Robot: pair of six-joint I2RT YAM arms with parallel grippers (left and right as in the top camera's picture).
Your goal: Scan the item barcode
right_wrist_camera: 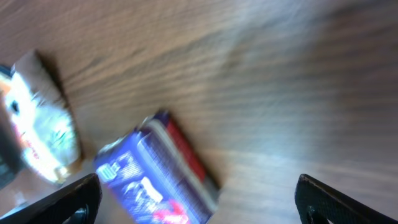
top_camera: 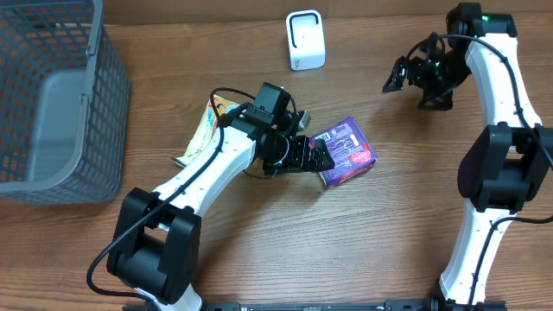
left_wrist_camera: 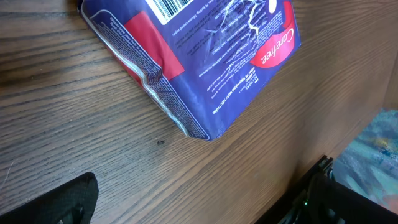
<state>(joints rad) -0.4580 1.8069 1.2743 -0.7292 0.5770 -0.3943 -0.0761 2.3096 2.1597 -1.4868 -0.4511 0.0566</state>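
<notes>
The item is a blue-and-red soft pack [top_camera: 346, 152] lying flat on the wooden table. In the left wrist view the pack [left_wrist_camera: 199, 62] fills the upper half, with its barcode [left_wrist_camera: 169, 6] at the top edge. My left gripper [top_camera: 314, 156] is just left of the pack and open; in its own view the gripper [left_wrist_camera: 193, 208] has only bare wood between its jaws and the pack lies ahead of them. My right gripper [top_camera: 399, 78] hangs open and empty at the far right. Its blurred view shows that gripper [right_wrist_camera: 199, 208] off to one side of the pack [right_wrist_camera: 155, 183]. A white scanner [top_camera: 305, 40] stands at the back.
A grey mesh basket [top_camera: 104, 112] fills the left side of the table. A colourful flat packet [top_camera: 204, 128] lies under my left arm, and shows as a pale packet [right_wrist_camera: 43, 134] in the right wrist view.
</notes>
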